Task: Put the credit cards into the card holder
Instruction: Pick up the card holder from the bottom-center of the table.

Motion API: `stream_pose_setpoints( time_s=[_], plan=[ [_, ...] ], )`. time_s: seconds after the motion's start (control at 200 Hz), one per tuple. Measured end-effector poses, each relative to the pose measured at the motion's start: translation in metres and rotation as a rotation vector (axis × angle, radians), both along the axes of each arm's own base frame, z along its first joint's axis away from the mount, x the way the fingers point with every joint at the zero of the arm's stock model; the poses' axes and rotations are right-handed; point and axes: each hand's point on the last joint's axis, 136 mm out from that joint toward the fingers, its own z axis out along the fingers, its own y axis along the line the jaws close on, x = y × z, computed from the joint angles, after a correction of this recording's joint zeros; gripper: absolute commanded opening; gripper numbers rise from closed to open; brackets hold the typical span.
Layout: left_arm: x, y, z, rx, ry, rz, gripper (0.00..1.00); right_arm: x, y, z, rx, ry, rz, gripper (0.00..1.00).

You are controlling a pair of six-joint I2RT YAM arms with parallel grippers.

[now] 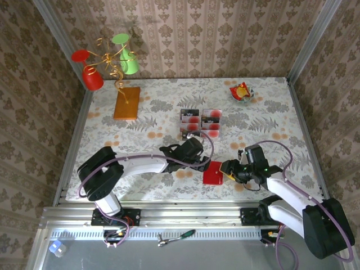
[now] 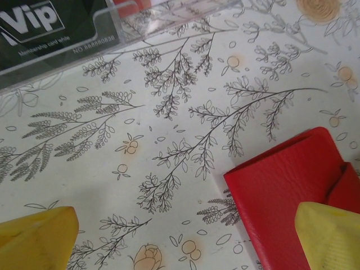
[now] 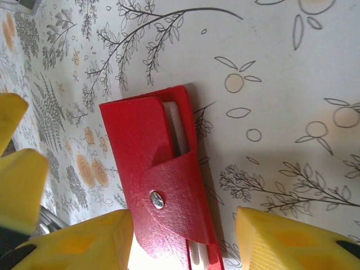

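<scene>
The card holder (image 1: 213, 172), a flat bright-red wallet, lies shut near the table's front edge, its snap flap (image 3: 169, 197) fastened and pale pockets showing at its edge. My right gripper (image 1: 230, 169) (image 3: 180, 242) is open, one yellow finger on each side of the holder's end. My left gripper (image 1: 199, 160) (image 2: 180, 247) is open just left of the holder (image 2: 281, 191), its right fingertip (image 2: 329, 236) over the holder's corner. The credit cards (image 1: 200, 121), dark with white lettering and red blotches, sit in rows behind; one card (image 2: 50, 28) reads "Vip".
An orange-brown block (image 1: 126, 102) lies at the back left beside a wire stand with red and green cups (image 1: 107, 62). A snack wrapper (image 1: 242, 91) sits in a small dish at the back right. Walls close in the flowered table (image 1: 281, 129).
</scene>
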Motion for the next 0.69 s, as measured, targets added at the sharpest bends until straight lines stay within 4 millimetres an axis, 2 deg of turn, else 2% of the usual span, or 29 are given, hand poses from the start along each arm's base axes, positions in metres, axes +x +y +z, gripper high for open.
stream_pose_setpoints(
  time_s=[0.185, 0.42, 0.695],
  plan=[
    [-0.005, 0.004, -0.021, 0.065, 0.021, -0.005, 1.0, 0.002, 0.004, -0.002, 0.018, 0.004, 0.013, 0.52],
    [-0.007, 0.006, -0.036, 0.105, 0.029, -0.005, 1.0, 0.004, 0.007, -0.006, 0.025, 0.017, 0.023, 0.52],
    [-0.007, 0.005, -0.038, 0.107, 0.024, -0.005, 1.0, -0.002, 0.022, -0.008, 0.044, 0.036, 0.088, 0.48]
  ],
)
